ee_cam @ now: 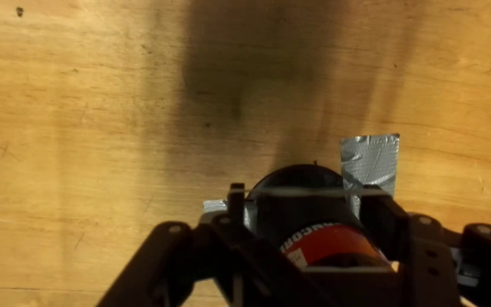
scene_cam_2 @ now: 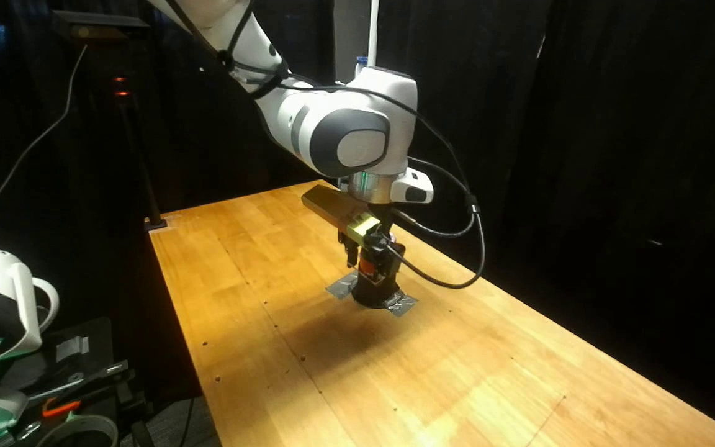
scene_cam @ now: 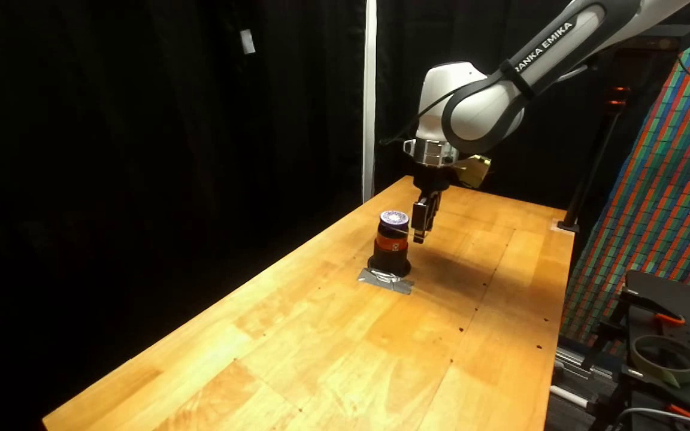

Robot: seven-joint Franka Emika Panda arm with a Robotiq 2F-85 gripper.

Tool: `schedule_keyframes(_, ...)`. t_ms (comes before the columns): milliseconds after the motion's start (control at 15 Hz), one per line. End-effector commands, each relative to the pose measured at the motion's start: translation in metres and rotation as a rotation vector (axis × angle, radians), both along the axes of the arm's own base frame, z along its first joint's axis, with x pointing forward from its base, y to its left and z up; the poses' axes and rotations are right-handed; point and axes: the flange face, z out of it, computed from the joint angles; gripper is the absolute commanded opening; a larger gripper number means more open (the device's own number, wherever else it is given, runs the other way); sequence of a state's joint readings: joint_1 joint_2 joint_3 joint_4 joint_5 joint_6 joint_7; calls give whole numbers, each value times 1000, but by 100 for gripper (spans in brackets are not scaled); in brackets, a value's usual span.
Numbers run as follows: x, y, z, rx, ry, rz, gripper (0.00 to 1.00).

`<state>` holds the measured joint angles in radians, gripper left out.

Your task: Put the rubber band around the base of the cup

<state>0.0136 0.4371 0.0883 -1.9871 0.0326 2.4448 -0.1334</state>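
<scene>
cup [scene_cam: 392,243] stands upright on the tabletop [scene_cam: 297,335]; we record a flared black base, a red-orange belt with pale lettering too partial to read, and a speckled purple-and-white top. strips of silver tape [ee_cam: 371,155] lie at two sides of the base and overlap its edge. the rubber band [ee_cam: 297,192] is stretched straight between the fingers [ee_cam: 384,221] of the claw [ee_cam: 305,189]. we note those fingers wide apart, pointing down, one to each side of the cup as the wrist view shows it. there, one strand passes before the black base, and a second pale strand runs lower in the frame, by the belt. in an exterior view the band shows as a fine line at the height of the cup's upper part, above the belt. whether its loop encloses the cup, and whether the fingers touch the cup, we cannot tell.

above the claw we find the white arm [scene_cam: 483,114], with a black cable [scene_cam_2: 483,245] looping at its side. a dark post [scene_cam: 590,170] stands at a corner of the tabletop. farther out, we list black curtains [scene_cam: 141,149], a multicoloured checked hanging [scene_cam: 668,209] and, on a dark stand [scene_cam: 656,293] beside the tabletop, a roll of tape [scene_cam: 683,375].
</scene>
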Motion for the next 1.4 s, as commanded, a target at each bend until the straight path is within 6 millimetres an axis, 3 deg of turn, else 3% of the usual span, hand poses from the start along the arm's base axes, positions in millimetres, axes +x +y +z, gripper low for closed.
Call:
schedule_keyframes(0, -35, -8, 15, 36, -135, -1, 40)
schedule_keyframes(333, -84, -1, 30, 40, -426, 47, 6)
schedule_keyframes(533, -114, 14, 25, 51, -547, 74, 2)
schedule_keyframes(800, -137, 44, 19, 140, -730, 113, 8)
schedule_keyframes(1067, -164, 22, 9, 160, -900, 159, 8)
schedule_keyframes(1333, -175, -6, -11, 167, -946, 184, 8)
